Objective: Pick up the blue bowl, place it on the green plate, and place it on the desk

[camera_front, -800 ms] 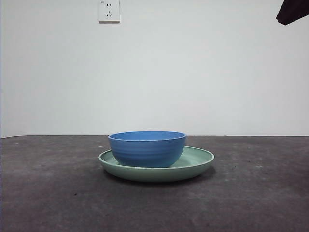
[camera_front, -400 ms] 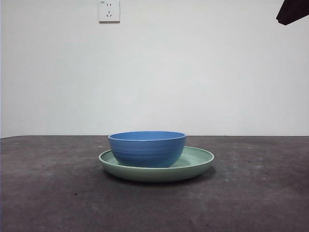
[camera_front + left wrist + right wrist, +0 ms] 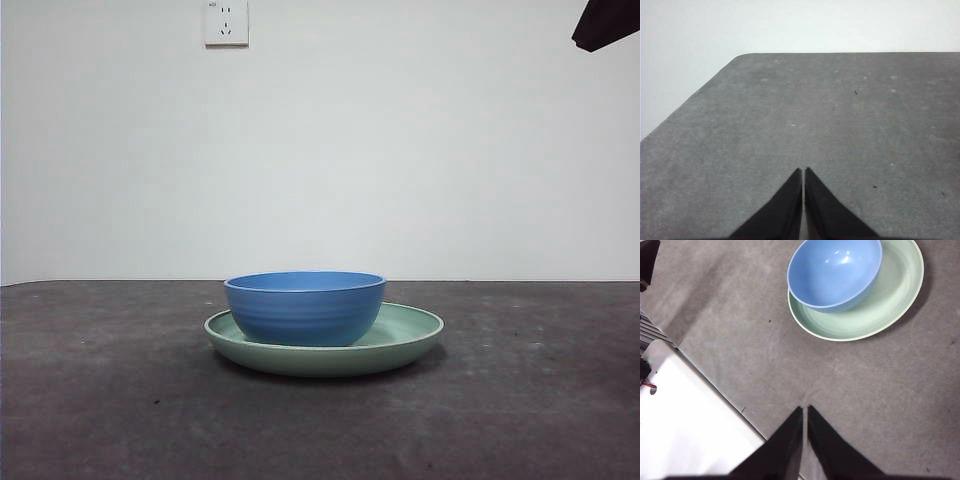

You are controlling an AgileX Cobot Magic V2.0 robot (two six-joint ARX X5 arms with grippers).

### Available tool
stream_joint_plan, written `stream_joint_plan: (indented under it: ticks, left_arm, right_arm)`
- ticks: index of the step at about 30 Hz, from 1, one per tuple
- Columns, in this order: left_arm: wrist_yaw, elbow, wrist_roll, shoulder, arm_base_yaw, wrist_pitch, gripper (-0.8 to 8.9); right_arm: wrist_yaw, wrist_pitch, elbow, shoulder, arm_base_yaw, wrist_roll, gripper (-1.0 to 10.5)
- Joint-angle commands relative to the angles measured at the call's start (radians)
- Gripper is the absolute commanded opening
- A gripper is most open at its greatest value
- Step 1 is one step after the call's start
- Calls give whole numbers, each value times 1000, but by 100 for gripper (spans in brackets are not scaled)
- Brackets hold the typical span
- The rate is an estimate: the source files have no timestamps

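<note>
Currently: bowl point(image 3: 305, 307) sits on plate point(image 3: 408, 335), off-centre toward one rim, mid-desk point(image 3: 520, 400). Right gripper point(image 3: 804, 412) and left gripper point(image 3: 803, 174): jaws closed, empty, well apart from both. Advice: open wide, grip bowl rim, lift straight before lowering onto desk.

Hidden behind the blue bowl point(image 3: 305, 307) in the front view: the middle of the green plate point(image 3: 405, 335) and the bowl's foot. Inside of the bowl out of sight there. Cut by the top right corner: a black tip point(image 3: 605, 25) of the right arm. Cropped at the top edge of the right wrist view: far rim of bowl point(image 3: 835, 272) and plate point(image 3: 890, 300). Wall socket point(image 3: 226, 22) clipped at the top edge.
</note>
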Motion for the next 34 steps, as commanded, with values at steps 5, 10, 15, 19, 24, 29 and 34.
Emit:
stream_joint_plan:
  ticks: [5, 10, 15, 19, 24, 29, 34]
  left_arm:
    - [-2, -21, -9, -2, 1, -7, 10]
    - [-2, -21, -9, -2, 1, -7, 10]
    - [-2, -21, -9, -2, 1, -7, 10]
    - [-2, -21, -9, -2, 1, -7, 10]
    - [-2, -21, -9, -2, 1, -7, 10]
    - [-2, -21, -9, -2, 1, -7, 10]
    - [-2, -21, -9, -2, 1, -7, 10]
  right_arm:
    - [-1, 10, 18, 7, 6, -11, 8]
    - [-1, 10, 18, 7, 6, -11, 8]
    - [7, 10, 18, -14, 6, -12, 8]
    - [16, 26, 14, -79, -58, -95, 8]
    - [77, 255, -78, -233, -200, -98, 8]
    - [171, 507, -292, -412, -330, -97, 8]
    - [226, 719, -533, -579, -416, -97, 8]
